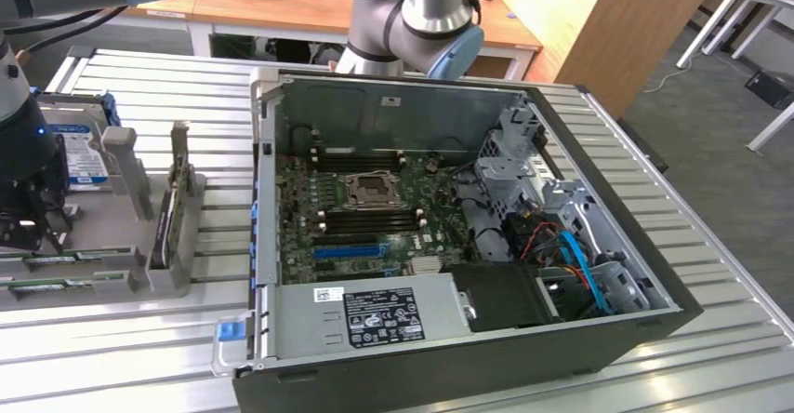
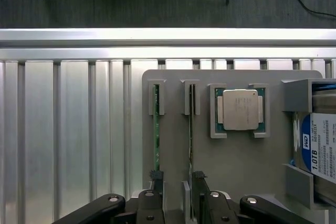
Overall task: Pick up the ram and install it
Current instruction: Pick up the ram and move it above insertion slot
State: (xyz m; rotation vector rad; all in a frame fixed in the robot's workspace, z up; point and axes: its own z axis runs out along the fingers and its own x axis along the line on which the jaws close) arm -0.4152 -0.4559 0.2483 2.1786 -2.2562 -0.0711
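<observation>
- Now the dark robot hand (image 1: 30, 236) hangs over a flat grey plastic holder (image 1: 99, 236) at the exterior view's left, about halfway down the frame.
- In the wrist view the hand (image 2: 178, 192) has its two black fingers (image 2: 152, 205) only a little apart. It is open and grips nothing.
- The ram (image 2: 156, 129), a long thin green board stick, stands on its thin edge in a slot of the holder (image 2: 236, 166). One end lies just by a fingertip, but I cannot tell if they touch.
- A second stick (image 2: 191, 124), thin and darker, stands in the next slot, just beside the ram.
- Near the sticks, a square silver chip (image 2: 240, 109) sits in its own little frame on the holder.
- At the holder's far end stands a boxy silver hard drive (image 2: 317, 153) with a blue and white label. In the exterior view, the hard drive (image 1: 77, 153) is at the left edge, above the hand.
- A big black computer case (image 1: 410, 106) lies open in the middle of the exterior view, well apart from the ram.
- Inside it is a green main board (image 1: 360, 218) with a bright blue slot strip (image 1: 348, 248).
- Everything rests on a silver ribbed metal desk (image 1: 694, 246).
</observation>
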